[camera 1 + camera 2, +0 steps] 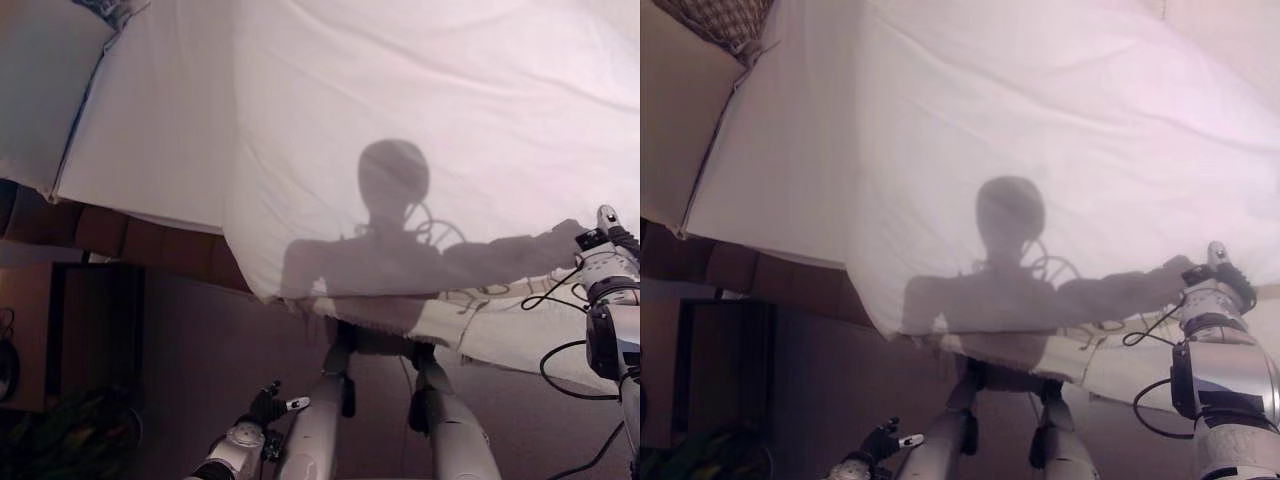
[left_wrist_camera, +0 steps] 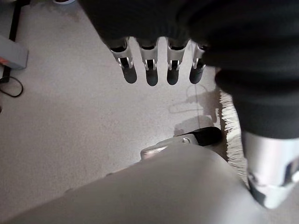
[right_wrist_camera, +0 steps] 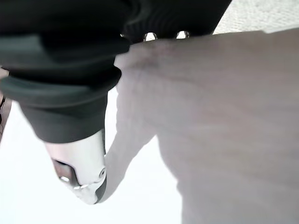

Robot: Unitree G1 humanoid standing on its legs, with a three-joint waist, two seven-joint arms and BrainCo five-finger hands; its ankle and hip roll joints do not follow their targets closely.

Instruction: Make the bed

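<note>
White duvet (image 1: pixel 420 130) is seen in the left eye view spread over most of the bed, with its near edge hanging above the carpet (image 1: pixel 200 350). The right hand (image 1: pixel 606 232) is raised at the right end of that near edge, against the duvet. The left hand (image 1: pixel 262 405) is held low, well below the duvet, over the carpet. A dark wooden cabinet (image 1: pixel 60 330) stands to the left of the duvet's hanging edge.

From the right eye view the same arrangement is given, and a patterned pillow (image 1: pixel 720 20) is seen at the far left corner beyond the duvet.

By the left wrist view, the fingers (image 2: pixel 150 70) of the left hand are shown straight and a little apart, holding nothing, above the carpet. A fringed edge (image 2: pixel 231 135) is seen beside them.

Along the right wrist view, the duvet lies directly against the right hand, and its fingers are hidden behind the cloth, so their state cannot be told.
</note>
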